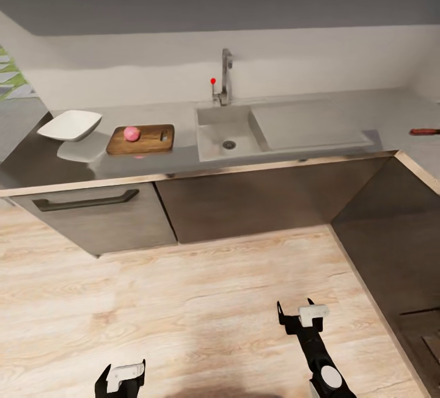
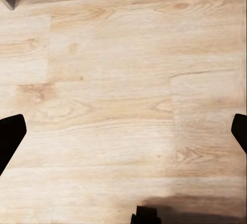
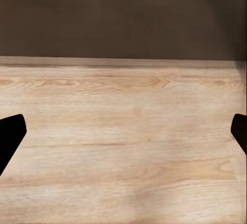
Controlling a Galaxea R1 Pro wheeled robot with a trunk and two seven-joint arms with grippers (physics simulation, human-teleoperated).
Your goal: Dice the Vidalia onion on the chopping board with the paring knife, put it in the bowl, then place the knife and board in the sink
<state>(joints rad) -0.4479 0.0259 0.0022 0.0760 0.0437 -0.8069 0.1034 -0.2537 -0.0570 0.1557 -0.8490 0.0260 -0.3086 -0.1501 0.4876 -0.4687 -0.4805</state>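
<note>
Both grippers, left (image 1: 121, 378) and right (image 1: 298, 315), spread wide, empty, low over floor. Onion (image 1: 131, 133) already on board (image 1: 142, 140), beside bowl (image 1: 70, 125). Knife (image 1: 425, 132) well right of sink (image 1: 227, 135). Next, probably: fetch knife, then dice.

You have no readable text, label, brand, number or sign anywhere in these views.
</note>
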